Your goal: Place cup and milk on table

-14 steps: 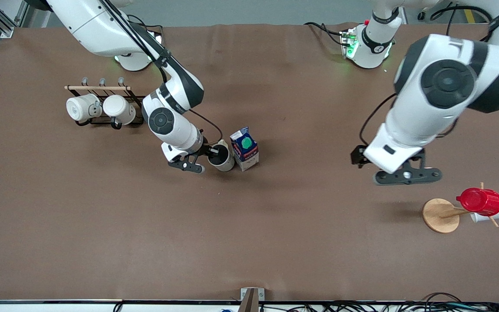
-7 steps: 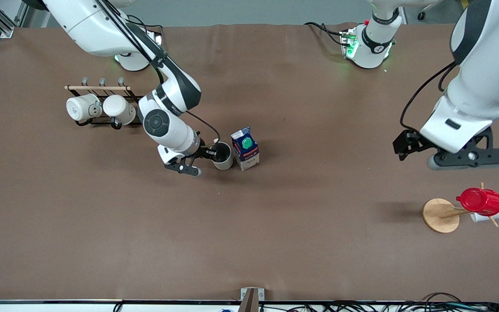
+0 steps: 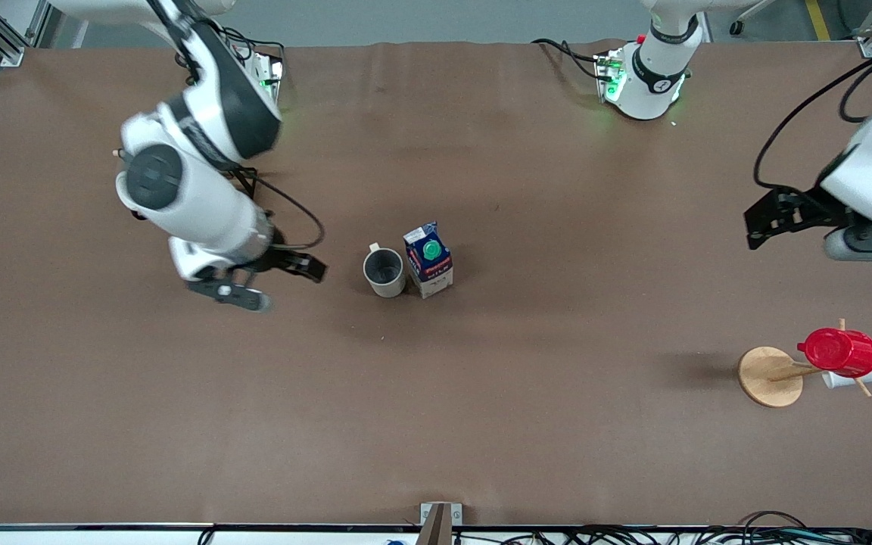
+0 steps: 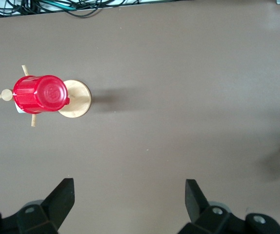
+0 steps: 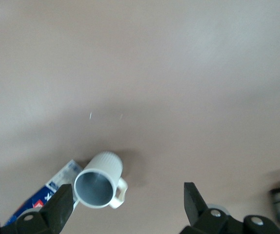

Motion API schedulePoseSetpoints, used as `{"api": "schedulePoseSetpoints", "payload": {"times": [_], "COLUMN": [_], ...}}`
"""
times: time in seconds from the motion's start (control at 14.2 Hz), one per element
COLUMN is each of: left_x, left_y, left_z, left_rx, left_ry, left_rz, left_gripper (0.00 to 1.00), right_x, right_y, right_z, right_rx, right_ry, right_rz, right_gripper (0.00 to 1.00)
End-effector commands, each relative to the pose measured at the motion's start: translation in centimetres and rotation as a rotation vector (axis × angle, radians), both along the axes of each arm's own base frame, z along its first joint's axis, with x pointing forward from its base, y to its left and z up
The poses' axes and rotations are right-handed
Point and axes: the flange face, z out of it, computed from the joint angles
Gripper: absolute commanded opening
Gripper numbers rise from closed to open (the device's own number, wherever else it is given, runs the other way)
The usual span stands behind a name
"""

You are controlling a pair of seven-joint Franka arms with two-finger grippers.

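The cup [image 3: 384,272] stands upright on the table [image 3: 481,393], near the middle of it, with its dark inside open to above and its handle on the part that is farther from the front camera. The milk [image 3: 428,260] stands upright just beside the cup, toward the left arm's end of the table; the two look to be touching or almost touching, I cannot tell which. The right gripper [image 3: 254,284] hangs in the air over bare table, beside the cup toward the right arm's end, and it holds nothing; in the right wrist view its fingers [image 5: 59,207] are spread wide, with the cup [image 5: 99,181] and a part of the milk [image 5: 45,192] seen below. The left gripper [image 3: 833,231] is up over the table at the left arm's end, also spread wide and holding nothing, as its fingers [image 4: 62,197] show in the left wrist view. Under it stands a wooden stand [image 3: 769,376] that carries a red cup [image 3: 839,352], nearer to the front camera than the gripper's place.
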Motion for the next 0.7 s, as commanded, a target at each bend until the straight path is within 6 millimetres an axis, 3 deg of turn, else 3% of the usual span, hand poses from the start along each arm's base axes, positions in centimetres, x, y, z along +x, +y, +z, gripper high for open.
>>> {"api": "schedulePoseSetpoints", "payload": {"times": [0.0, 0.14, 0.35, 0.49, 0.56, 0.63], "left_x": [-4.3, -6.6, -8.9, -10.8, -10.6, -10.3], "left_y": [0.6, 0.9, 1.1, 0.4, 0.5, 0.1], "left_z": [0.9, 0.3, 0.1, 0.3, 0.2, 0.1], "left_rx": [0.006, 0.008, -0.047, -0.041, -0.043, -0.040], "left_ry": [0.027, 0.060, 0.078, 0.052, 0.034, 0.030], "left_rz": [-0.042, -0.074, -0.050, -0.058, -0.056, -0.064], "left_gripper": [1.00, 1.00, 1.00, 1.00, 1.00, 1.00], "right_x": [0.3, 0.5, -1.5, -3.5, -4.0, -4.2], "right_y": [-9.8, -17.9, -26.6, -29.8, -30.1, -30.2], "right_z": [5.2, 8.6, 13.6, 16.8, 18.3, 18.5], "right_rx": [-0.054, -0.081, -0.107, -0.093, -0.094, -0.093], "right_ry": [-0.082, -0.132, -0.108, -0.037, -0.033, -0.025], "right_rz": [0.033, 0.034, 0.107, 0.122, 0.116, 0.120], "right_gripper": [1.00, 1.00, 1.00, 1.00, 1.00, 1.00]}}
